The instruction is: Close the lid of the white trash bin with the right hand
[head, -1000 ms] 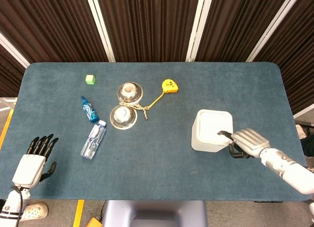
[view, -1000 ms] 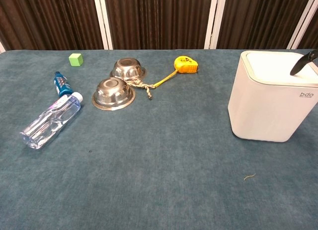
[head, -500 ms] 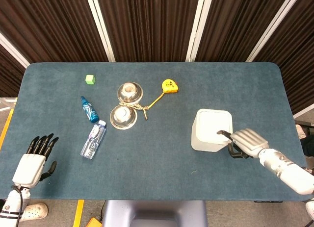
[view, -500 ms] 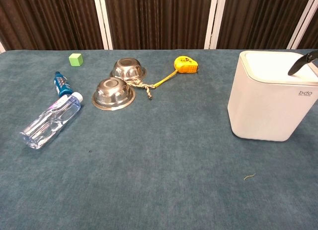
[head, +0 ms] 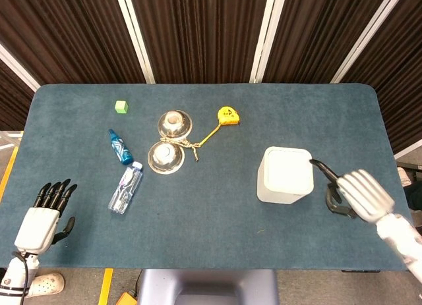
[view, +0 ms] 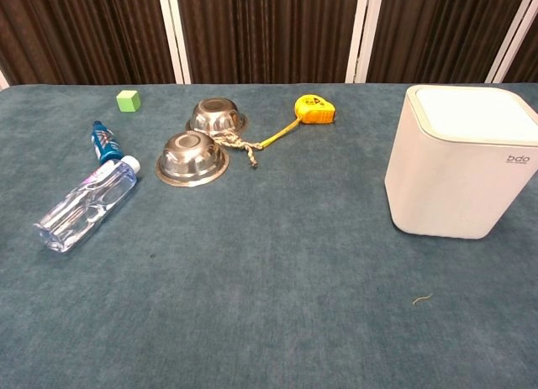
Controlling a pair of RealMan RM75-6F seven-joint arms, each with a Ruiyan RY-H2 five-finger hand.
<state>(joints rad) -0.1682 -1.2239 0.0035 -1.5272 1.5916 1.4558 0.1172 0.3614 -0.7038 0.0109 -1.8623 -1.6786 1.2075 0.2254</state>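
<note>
— Two robot hands show at our near edge, don't they?

— Yes. We see the left robot hand [head: 41,219] at the near left corner of the worktop [head: 211,213], fingers spread and holding nothing. The right robot hand [head: 356,192] sits near the right edge, fingers apart and empty, one dark fingertip [head: 316,165] pointing toward the white trash bin [head: 285,175] — just beside it, and we cannot tell whether it touches.

— And the bin itself?

— It stands upright on the right half of the worktop, its lid [view: 475,103] lying flat and closed across the top.

— What do we find on the left side?

— Nearest us, a clear water bottle [head: 125,188] lies on its side. Just beyond it lies a small blue bottle [head: 120,147]. Toward the middle, two steel bowls [head: 165,157] sit close together, a knotted cord [view: 239,147] between them running out to the yellow tape measure [head: 228,115]. Farthest back on the left — a small green cube [head: 120,107].
</note>
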